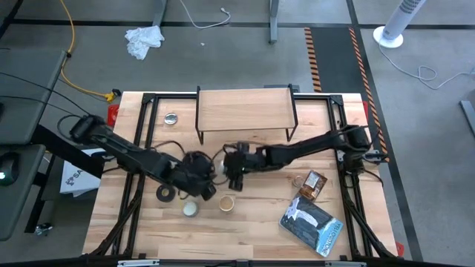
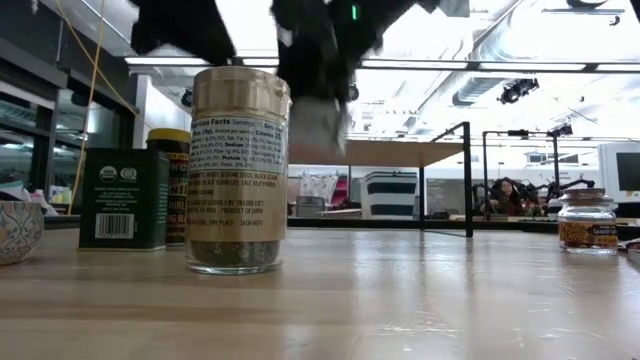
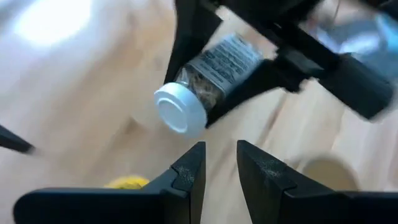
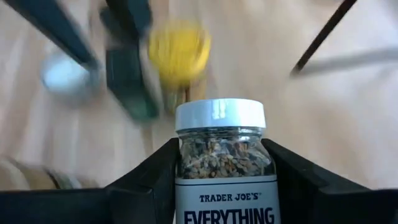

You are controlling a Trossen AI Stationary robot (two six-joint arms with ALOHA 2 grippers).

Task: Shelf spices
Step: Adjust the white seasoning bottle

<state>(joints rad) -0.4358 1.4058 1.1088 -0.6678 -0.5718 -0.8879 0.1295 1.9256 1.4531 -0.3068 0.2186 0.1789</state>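
My right gripper [image 4: 224,186] is shut on the white-capped spice bottle [image 4: 224,155] above the table's middle [image 1: 223,167], just in front of the shelf [image 1: 245,110]. My left gripper [image 3: 221,165] hovers beside the bottle's cap [image 3: 180,109], slightly open and holding nothing. The tan-lidded jar [image 1: 227,202] stands upright on its base near the front [image 2: 238,170]. The yellow-lidded jar [image 4: 179,50] stands behind a green tin [image 2: 123,198]. The tiny jar [image 1: 299,180] and the brown packet [image 1: 315,185] rest on the table to the right. My right gripper pinches the bottle's glass body [image 4: 186,158] between its two fingers, one on each side, just below the cap. The fingers reach in from the table's right and lie along the bottle, whose cap points away from the wrist. The bottle is lifted clear of the table [image 2: 318,115].
A black tape roll [image 1: 165,193] and a round white tin [image 1: 191,209] lie left of the tan-lidded jar. A silvery tin [image 1: 171,118] sits left of the shelf. A blue and black bag [image 1: 308,222] lies near the right front. The shelf's plank top is bare.
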